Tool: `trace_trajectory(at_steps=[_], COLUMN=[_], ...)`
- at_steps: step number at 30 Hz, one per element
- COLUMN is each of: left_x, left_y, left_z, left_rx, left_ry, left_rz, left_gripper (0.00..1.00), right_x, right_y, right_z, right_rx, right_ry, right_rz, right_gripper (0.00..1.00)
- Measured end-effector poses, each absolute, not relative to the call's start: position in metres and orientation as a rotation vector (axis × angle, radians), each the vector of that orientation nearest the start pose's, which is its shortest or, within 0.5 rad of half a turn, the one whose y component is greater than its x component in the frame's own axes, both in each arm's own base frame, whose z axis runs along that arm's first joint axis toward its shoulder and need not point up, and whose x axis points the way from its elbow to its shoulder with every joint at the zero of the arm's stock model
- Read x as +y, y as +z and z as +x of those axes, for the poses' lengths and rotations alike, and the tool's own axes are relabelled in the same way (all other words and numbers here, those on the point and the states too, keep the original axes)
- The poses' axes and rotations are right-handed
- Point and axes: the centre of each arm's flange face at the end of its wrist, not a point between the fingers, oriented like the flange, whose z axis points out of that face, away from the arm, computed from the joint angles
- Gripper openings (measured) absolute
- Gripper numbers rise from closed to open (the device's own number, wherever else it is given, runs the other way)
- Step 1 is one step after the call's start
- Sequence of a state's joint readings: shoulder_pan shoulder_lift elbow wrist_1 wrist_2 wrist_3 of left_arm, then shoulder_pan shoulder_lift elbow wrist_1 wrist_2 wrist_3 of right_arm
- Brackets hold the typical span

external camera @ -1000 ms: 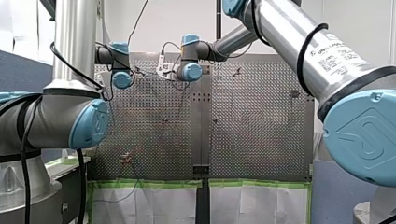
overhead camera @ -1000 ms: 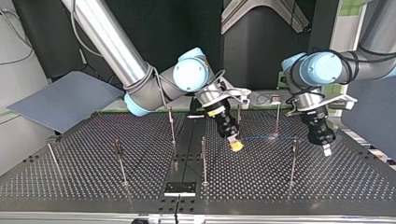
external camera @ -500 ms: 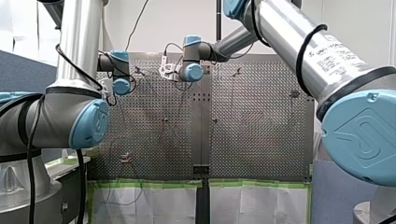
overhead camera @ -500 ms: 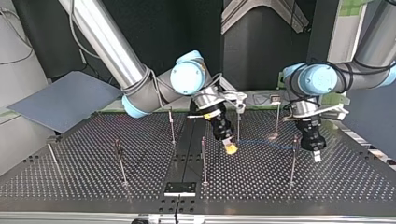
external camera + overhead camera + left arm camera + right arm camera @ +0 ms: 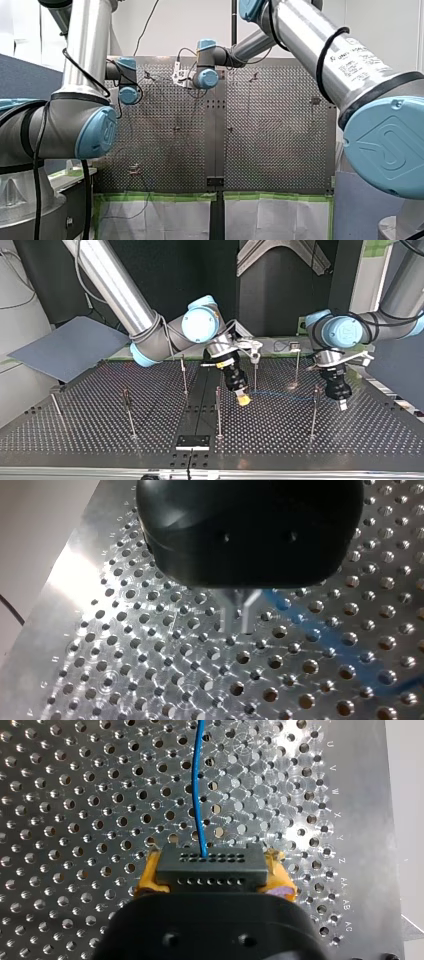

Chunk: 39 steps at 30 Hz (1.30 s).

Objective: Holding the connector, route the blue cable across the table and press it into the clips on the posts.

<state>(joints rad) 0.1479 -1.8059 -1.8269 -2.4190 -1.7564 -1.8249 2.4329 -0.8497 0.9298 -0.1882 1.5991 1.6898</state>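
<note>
In the right wrist view, yellow pads are shut on the black connector (image 5: 215,867), and the blue cable (image 5: 200,785) runs straight ahead from it over the perforated plate. In the top view my right gripper (image 5: 243,399) hangs low near the middle. The blue cable (image 5: 282,396) stretches from it toward the post (image 5: 314,412) at the view's right. My left gripper (image 5: 342,404) points down just beyond that post. In the left wrist view its metal fingers (image 5: 231,611) stand slightly parted with nothing between them, and the cable (image 5: 325,635) lies blurred beside them.
Several thin posts stand on the plate: one (image 5: 218,412) close to my right gripper, two (image 5: 255,372) (image 5: 297,367) behind the cable, others (image 5: 129,412) at the view's left. A black bracket (image 5: 192,441) sits at the near edge. A grey board (image 5: 70,347) lies off the plate.
My left gripper has swung toward the top view's left, close to the right-hand post. My right gripper has shifted a little left with the connector, and more blue cable shows.
</note>
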Motion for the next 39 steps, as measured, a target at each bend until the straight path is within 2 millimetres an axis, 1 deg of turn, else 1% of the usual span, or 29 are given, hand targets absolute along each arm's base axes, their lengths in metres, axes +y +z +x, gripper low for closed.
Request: trace_trajectory(at_steps=[1,2,6,8,9,11,12,14,18,28,33,39], left_x=[-0.031,-0.032,-0.035,-0.038,-0.041,-0.044,-0.047,-0.050,-0.055,-0.059,-0.066,-0.073], left_y=[0.316,0.315,0.315,0.317,0.318,0.321,0.322,0.324,0.326,0.330,0.330,0.333], left_z=[0.573,0.573,0.569,0.566,0.564,0.562,0.560,0.556,0.542,0.509,0.487,0.467], left_rx=[1.278,1.281,1.299,1.307,1.314,1.320,1.325,1.333,1.361,1.415,1.458,1.467], left_ry=[0.032,0.031,0.028,0.014,0.003,-0.014,-0.024,-0.037,-0.043,-0.023,-0.066,-0.120], left_rz=[-0.426,-0.433,-0.458,-0.459,-0.458,-0.460,-0.463,-0.463,-0.458,-0.491,-0.481,-0.459], left_gripper=[0.40,0.45,0.45,0.54,0.54,0.75,0.75,1.00,1.00,1.00,1.00,1.00], right_x=[-0.410,-0.410,-0.410,-0.410,-0.411,-0.411,-0.411,-0.411,-0.411,-0.408,-0.409,-0.407], right_y=[0.361,0.361,0.358,0.358,0.358,0.358,0.358,0.357,0.356,0.355,0.354,0.352], right_z=[0.678,0.678,0.678,0.678,0.678,0.679,0.679,0.679,0.679,0.680,0.680,0.681], right_rx=[1.027,1.027,1.029,1.030,1.030,1.030,1.030,1.030,1.028,1.023,1.026,1.026], right_ry=[-2.617,-2.616,-2.612,-2.612,-2.612,-2.612,-2.612,-2.611,-2.609,-2.602,-2.594,-2.584], right_rz=[-2.243,-2.244,-2.247,-2.247,-2.247,-2.247,-2.247,-2.248,-2.251,-2.255,-2.261,-2.267], right_gripper=[0.00,0.00,0.00,0.00,0.00,0.00,0.00,0.00,0.00,0.00,0.00,0.00])
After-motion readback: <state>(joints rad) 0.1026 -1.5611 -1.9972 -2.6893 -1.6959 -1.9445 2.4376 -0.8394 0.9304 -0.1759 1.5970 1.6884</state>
